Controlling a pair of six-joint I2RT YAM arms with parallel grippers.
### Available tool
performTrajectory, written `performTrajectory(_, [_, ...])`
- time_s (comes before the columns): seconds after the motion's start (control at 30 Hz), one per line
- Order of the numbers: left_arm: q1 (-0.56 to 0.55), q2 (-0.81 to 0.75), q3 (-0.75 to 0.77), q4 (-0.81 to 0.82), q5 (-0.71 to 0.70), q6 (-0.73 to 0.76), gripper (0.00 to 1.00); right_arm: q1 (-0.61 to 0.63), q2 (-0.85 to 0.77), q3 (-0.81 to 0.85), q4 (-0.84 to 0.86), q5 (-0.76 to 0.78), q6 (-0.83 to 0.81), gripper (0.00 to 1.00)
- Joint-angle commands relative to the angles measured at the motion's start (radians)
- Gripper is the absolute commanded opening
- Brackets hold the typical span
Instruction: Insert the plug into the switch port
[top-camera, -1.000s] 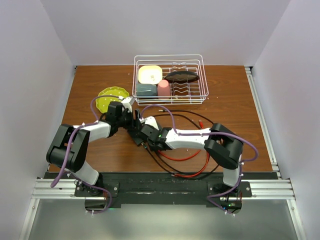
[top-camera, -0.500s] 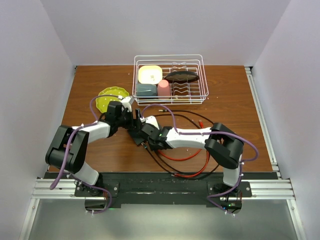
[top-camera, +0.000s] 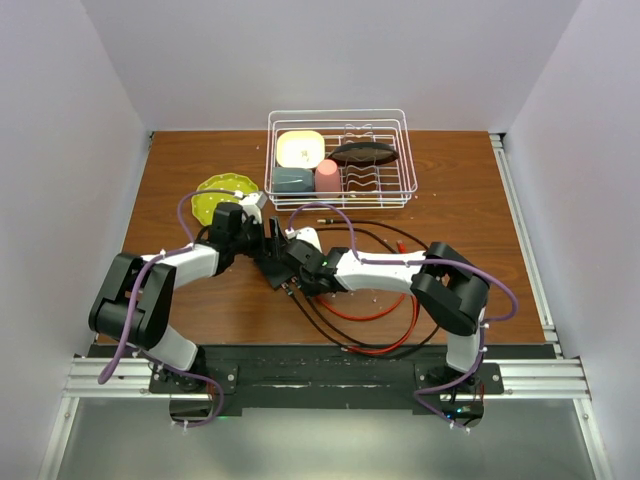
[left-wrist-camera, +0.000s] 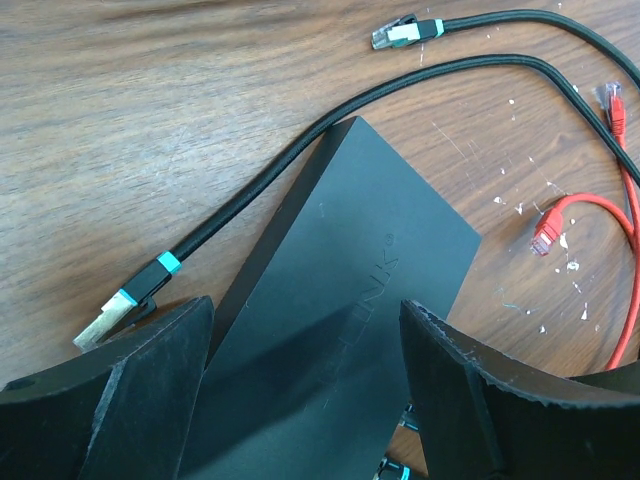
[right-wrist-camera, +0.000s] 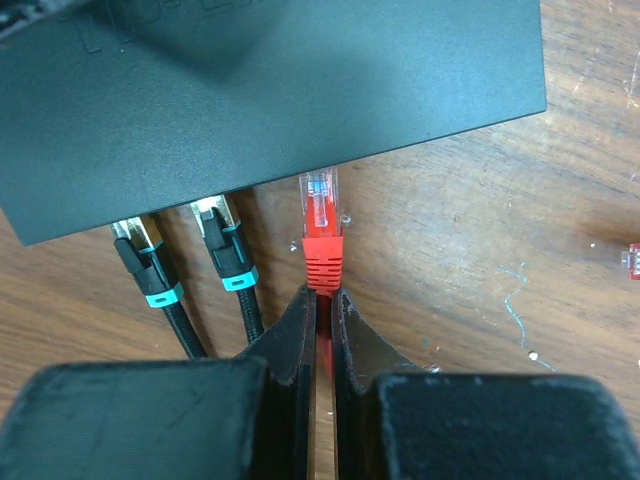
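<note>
My right fingers (right-wrist-camera: 300, 335) are pinched shut on the tail of the red plug (right-wrist-camera: 323, 245), right where the boot meets its cable. The plug's clear tip sits at the socket edge of the switch (right-wrist-camera: 270, 90), and most of its body is outside. Just to its left, two black plugs with teal bands (right-wrist-camera: 222, 250) already sit in neighbouring sockets, and their cables run back beside my fingertips, so it is tight on that side. Another red connector (right-wrist-camera: 630, 258) lies loose on the worktop (right-wrist-camera: 470, 260) off to the right.

My left fingers (left-wrist-camera: 150, 390) are spread wide, one on each side of the switch. I cannot tell whether they touch its edges. A loose black cable end (left-wrist-camera: 130, 305) lies just beside the switch next to one fingertip, a second black plug (left-wrist-camera: 405, 32) lies further off, and a spare red plug (left-wrist-camera: 545, 235) rests near the other side.

From above, the switch lies mid-worktop between both arms, amid loops of red cable (top-camera: 385, 312) and black. Behind it stands a white wire rack (top-camera: 340, 195) holding dishes, with a yellow-green plate (top-camera: 215, 195) beside it.
</note>
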Motion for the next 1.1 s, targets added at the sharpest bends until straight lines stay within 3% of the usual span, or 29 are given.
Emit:
performTrajectory(0.0, [0.008,-0.020,-0.002,0.045,0.013,0.008,0.80,-0.019,0.052,-0.046,-0.078,-0.017,-0.022,0.00])
performTrajectory(0.33, [0.009,0.012,-0.005,0.070,0.046,0.000,0.79,-0.014,0.064,-0.034,-0.051,-0.069,-0.040,0.00])
performTrajectory(1.07, [0.009,0.093,0.004,0.093,0.124,0.009,0.67,-0.005,0.147,0.046,-0.012,-0.118,-0.033,0.00])
